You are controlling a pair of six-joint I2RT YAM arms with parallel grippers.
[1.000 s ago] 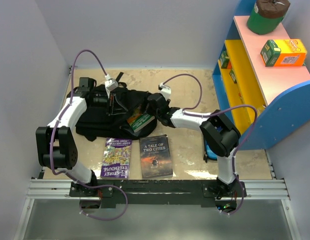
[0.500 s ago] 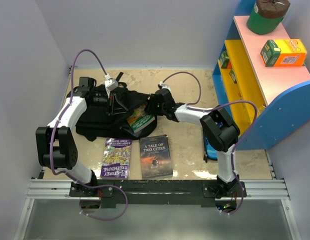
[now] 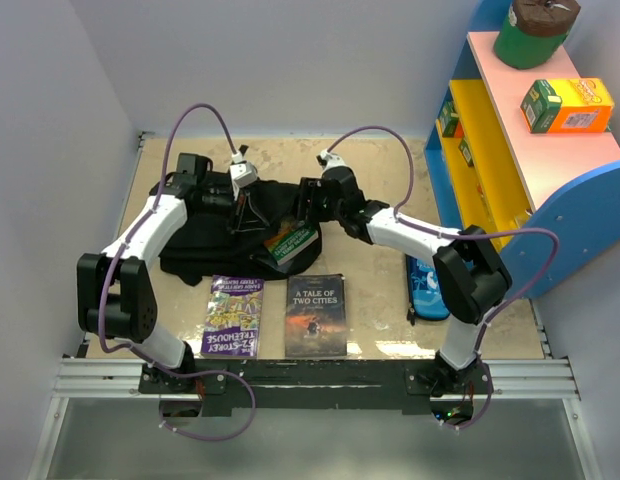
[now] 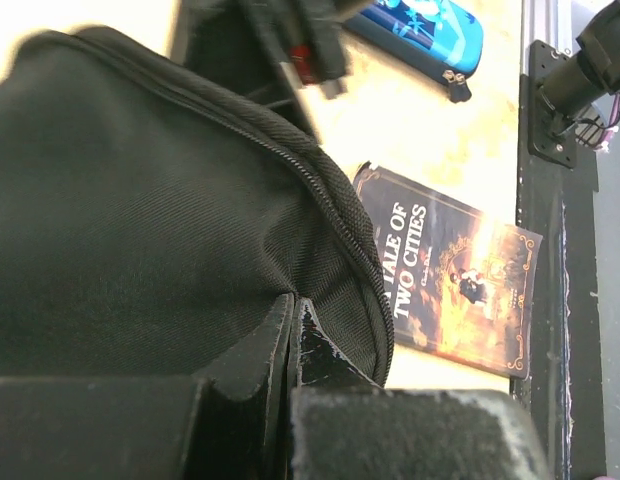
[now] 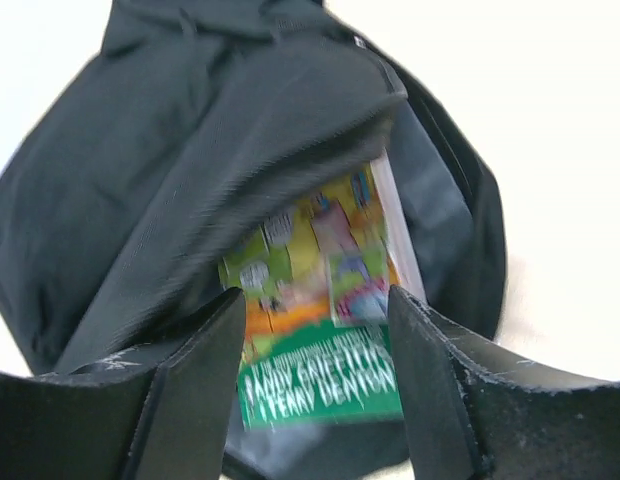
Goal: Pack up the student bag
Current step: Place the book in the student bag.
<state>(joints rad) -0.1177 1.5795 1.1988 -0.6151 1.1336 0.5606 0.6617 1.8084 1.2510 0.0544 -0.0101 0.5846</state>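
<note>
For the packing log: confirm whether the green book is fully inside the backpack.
No, the green book juts out of the backpack.

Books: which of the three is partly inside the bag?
The green-covered book, its end poking out of the student bag. The purple Treehouse book and A Tale of Two Cities lie flat on the table, outside it.

White links (image 3: 150, 225), black joints (image 3: 110, 295); purple cables (image 3: 195, 112) (white plugs (image 3: 242, 172)); scuffed black fingers (image 5: 190, 390).

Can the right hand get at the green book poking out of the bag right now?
Probably yes: the right hand is open just above the green book, whose end sticks out of the student bag, with nothing between.
</note>
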